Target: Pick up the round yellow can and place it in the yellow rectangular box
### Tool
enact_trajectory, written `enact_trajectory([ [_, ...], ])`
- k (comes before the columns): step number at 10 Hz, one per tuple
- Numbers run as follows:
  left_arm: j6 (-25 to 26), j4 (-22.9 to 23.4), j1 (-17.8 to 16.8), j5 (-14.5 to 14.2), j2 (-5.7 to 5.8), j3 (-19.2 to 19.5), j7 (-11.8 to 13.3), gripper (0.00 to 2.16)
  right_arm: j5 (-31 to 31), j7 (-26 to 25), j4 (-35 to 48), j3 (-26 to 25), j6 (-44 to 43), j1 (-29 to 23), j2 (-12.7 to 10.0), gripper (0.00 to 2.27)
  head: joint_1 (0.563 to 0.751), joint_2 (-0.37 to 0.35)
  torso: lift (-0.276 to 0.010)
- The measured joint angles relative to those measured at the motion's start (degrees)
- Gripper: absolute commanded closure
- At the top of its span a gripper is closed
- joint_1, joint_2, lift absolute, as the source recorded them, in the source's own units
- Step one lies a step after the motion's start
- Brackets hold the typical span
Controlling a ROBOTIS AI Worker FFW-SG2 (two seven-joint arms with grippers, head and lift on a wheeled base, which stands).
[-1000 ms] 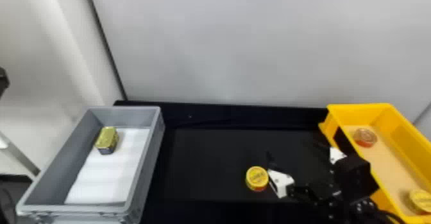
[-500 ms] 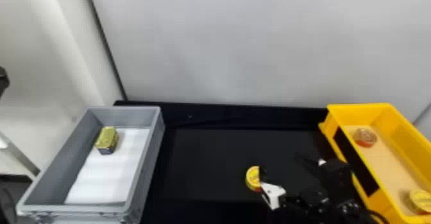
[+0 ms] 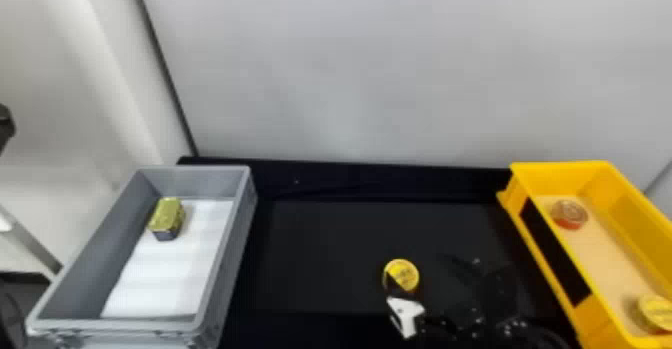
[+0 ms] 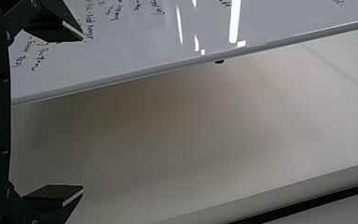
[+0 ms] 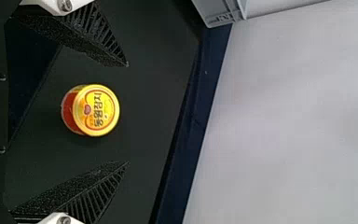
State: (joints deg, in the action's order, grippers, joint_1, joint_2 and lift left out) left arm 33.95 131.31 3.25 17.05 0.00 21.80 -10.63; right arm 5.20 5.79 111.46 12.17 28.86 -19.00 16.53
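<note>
Can [image 5: 95,109] lines up between the right gripper's [image 5: 127,114] spread fingers, well off the worktop's [image 3: 350,233] back edge. Probably just needs lowering, then a squeeze tbh.

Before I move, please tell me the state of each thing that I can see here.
Round yellow can: upright on the black table, not gripped
Right gripper: open, empty
Left gripper: open, empty
Yellow rectangular box: open-topped, holding a red-sided can and a yellow-lidded can
Gray box: open-topped, holding a gold-topped tin
</note>
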Motion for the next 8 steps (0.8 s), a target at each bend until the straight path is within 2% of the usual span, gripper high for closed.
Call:
enact_trajectory([
  [8,-0.16,0.0,-0.18,0.28,0.0,-0.13,0.17,0.13,0.85,-0.68,-12.12,3.63,-1.44,6.76,-0.27,0.0,0.694,0.014,-0.09],
])
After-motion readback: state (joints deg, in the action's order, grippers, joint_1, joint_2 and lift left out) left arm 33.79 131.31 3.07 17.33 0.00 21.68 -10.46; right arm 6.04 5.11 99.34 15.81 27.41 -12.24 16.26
